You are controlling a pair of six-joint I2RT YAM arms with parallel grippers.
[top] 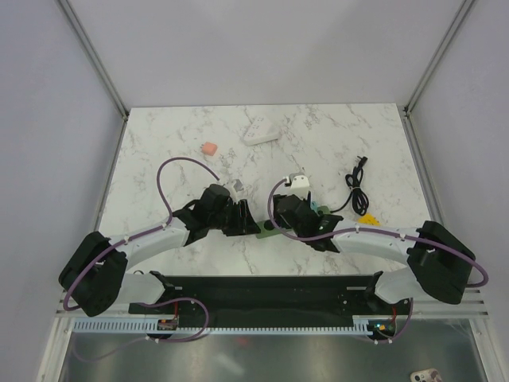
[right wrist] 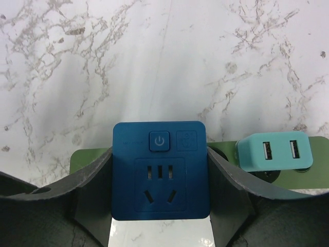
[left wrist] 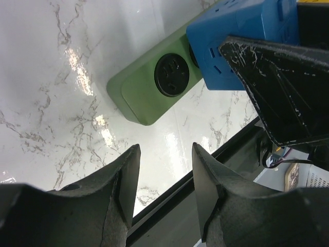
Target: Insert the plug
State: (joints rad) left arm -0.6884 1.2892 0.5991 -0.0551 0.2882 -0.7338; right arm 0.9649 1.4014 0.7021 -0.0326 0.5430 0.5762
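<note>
Gripping the blue plug point(right wrist: 161, 170) by its two side faces, the right gripper point(right wrist: 161, 198) holds it directly over the green power strip point(left wrist: 146, 90). The plug lies between the strip's end socket point(left wrist: 171, 75) and a teal USB charger point(right wrist: 274, 152) farther along the strip. Whether its prongs are seated is hidden. The left gripper point(left wrist: 162, 170) hangs just off the strip's end, fingers apart and empty. The remaining push looks to be straight down into the strip.
</note>
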